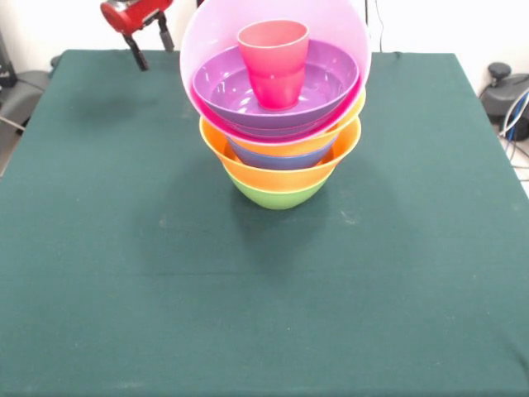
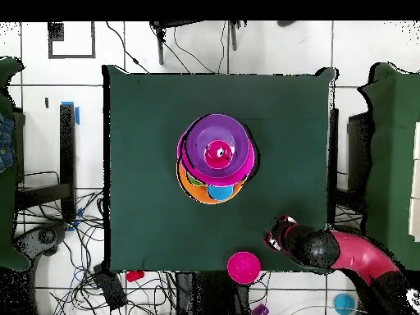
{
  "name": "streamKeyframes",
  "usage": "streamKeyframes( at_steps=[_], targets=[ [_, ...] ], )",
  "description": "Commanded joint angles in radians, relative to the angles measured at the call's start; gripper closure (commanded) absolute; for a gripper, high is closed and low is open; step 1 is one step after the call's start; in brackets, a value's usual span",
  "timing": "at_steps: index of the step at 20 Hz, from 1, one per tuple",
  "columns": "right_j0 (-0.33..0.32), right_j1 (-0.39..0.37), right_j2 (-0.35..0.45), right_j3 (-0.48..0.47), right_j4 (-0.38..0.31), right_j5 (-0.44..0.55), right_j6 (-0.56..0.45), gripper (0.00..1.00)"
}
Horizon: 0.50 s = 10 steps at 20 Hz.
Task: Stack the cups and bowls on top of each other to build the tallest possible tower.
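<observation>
Front view shows the tower (image 1: 281, 124) standing on the green table (image 1: 124, 289), a little far of its middle. Its base is a green bowl (image 1: 277, 196); above it sit an orange bowl (image 1: 273, 169), a blue bowl (image 1: 281, 157), a second orange rim (image 1: 322, 142), then the large pink bowl (image 1: 273, 50) tilted toward the camera, with the purple bowl (image 1: 285, 95) inside it and a red cup (image 1: 274, 62) upright in the purple one. The gripper (image 1: 153, 45) hangs at the far left, well apart from the tower, its two dark fingers (image 1: 137, 54) spread and holding nothing. From overhead, the arm (image 2: 344, 250) lies at the table's corner, and a small pink round thing (image 2: 244, 266) sits just beside the table edge; cables (image 2: 74, 246) lie on the floor. No writing can be read.
</observation>
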Motion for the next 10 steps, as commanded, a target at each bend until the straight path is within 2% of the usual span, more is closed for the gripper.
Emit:
streamKeyframes(
  at_steps=[1, 6, 10],
  targets=[
    [0.085, 0.054, -0.103, 0.063, -0.092, -0.087, 0.186, 0.00],
    [0.126, 0.043, -0.163, 0.077, -0.107, -0.051, 0.166, 0.00],
    [0.159, 0.069, -0.208, 0.064, -0.113, -0.054, 0.178, 0.00]
  ],
)
